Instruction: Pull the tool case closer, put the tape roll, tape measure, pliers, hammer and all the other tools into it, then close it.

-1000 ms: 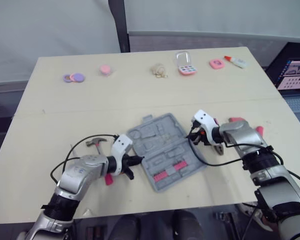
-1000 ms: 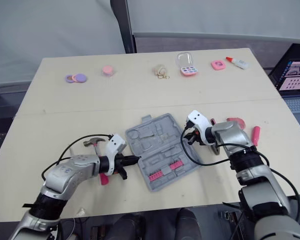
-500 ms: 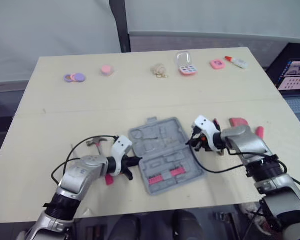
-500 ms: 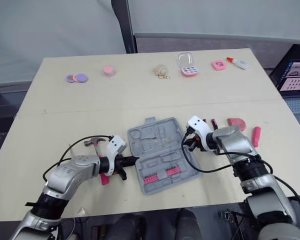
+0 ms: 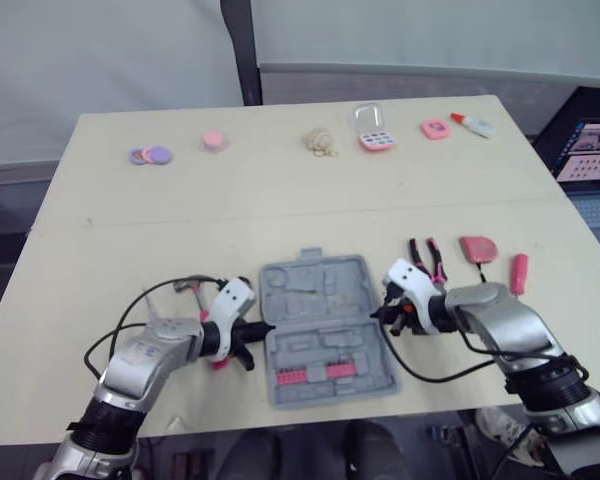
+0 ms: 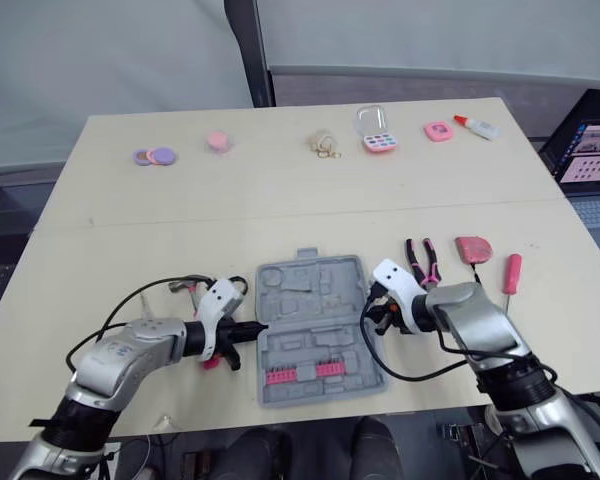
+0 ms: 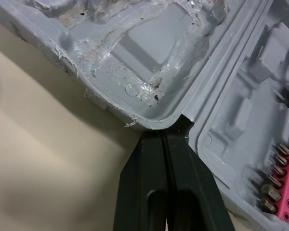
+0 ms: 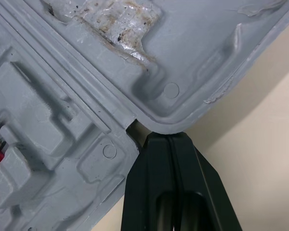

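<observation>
The grey tool case [image 5: 320, 325] lies open and flat near the table's front edge, with pink bit holders [image 5: 325, 370] in its near half. My left gripper [image 5: 263, 328] is shut, its tip pressed into the hinge notch on the case's left side [image 7: 164, 132]. Shut as well, my right gripper [image 5: 380, 312] presses the notch on the right side [image 8: 169, 137]. To the right of the case lie the pliers [image 5: 426, 255], a pink tape measure [image 5: 477, 247] and a pink screwdriver [image 5: 517, 272]. The hammer [image 5: 187, 287] is partly hidden behind my left arm. The pink end of its handle lies under my left wrist.
Along the far edge sit purple and pink discs [image 5: 148, 155], a pink round piece [image 5: 213, 139], a beige bundle [image 5: 318, 141], a pink keypad case [image 5: 372, 128], a pink square [image 5: 434, 128] and a glue bottle [image 5: 473, 123]. A laptop [image 5: 590, 150] stands off the table's right side.
Both grippers have drawn the case toward the front edge and turned it square to the table. The right arm has moved toward the front edge, uncovering the pliers.
</observation>
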Robot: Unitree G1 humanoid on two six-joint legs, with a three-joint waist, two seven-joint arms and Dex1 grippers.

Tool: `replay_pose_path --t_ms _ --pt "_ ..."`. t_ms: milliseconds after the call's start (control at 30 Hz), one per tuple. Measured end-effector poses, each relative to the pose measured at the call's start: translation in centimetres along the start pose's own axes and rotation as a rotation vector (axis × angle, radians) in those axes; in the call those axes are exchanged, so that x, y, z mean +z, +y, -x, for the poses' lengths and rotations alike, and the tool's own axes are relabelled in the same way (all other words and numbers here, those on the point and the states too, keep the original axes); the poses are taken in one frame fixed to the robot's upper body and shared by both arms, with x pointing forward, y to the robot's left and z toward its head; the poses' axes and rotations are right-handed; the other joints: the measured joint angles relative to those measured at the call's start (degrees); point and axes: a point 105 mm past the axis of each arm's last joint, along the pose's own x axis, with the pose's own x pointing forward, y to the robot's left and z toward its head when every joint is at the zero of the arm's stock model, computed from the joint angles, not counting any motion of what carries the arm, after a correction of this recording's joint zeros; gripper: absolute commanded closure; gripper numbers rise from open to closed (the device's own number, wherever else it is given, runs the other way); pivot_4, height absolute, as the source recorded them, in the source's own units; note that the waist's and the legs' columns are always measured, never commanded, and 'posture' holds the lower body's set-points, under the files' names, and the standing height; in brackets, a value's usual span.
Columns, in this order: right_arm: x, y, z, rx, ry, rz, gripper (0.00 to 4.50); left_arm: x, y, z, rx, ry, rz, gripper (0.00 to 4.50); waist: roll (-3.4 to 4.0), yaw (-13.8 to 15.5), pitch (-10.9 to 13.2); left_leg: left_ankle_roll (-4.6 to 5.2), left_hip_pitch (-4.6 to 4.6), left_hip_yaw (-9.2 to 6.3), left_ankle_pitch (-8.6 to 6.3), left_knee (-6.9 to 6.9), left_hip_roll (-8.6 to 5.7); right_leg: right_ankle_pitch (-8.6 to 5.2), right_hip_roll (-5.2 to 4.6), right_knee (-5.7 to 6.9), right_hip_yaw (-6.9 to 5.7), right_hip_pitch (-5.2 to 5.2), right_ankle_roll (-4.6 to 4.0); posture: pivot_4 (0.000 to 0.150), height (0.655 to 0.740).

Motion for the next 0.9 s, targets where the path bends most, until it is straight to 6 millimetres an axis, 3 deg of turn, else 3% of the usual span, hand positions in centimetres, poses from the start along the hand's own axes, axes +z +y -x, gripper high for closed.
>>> replay_pose_path --t_ms 333,900 --pt "-1.8 2.5 0.6 0.016 0.032 -0.048 4.49 -1.1 -1.0 0.8 -0.043 0.057 0.030 4.44 -0.02 0.17 -0.01 -0.01 0.00 0.00 -0.01 0.00 0.00 0.00 0.00 0.00 0.03 0.01 0.00 0.150 0.7400" --pt "-3.1 3.6 1.3 0.009 0.041 -0.106 4.49 -1.8 -2.0 0.8 -0.082 0.085 0.055 4.44 -0.02 0.48 -0.01 0.00 0.01 0.02 -0.01 0.00 -0.01 0.00 0.00 -0.01 0.05 0.01 0.00 0.150 0.7400"
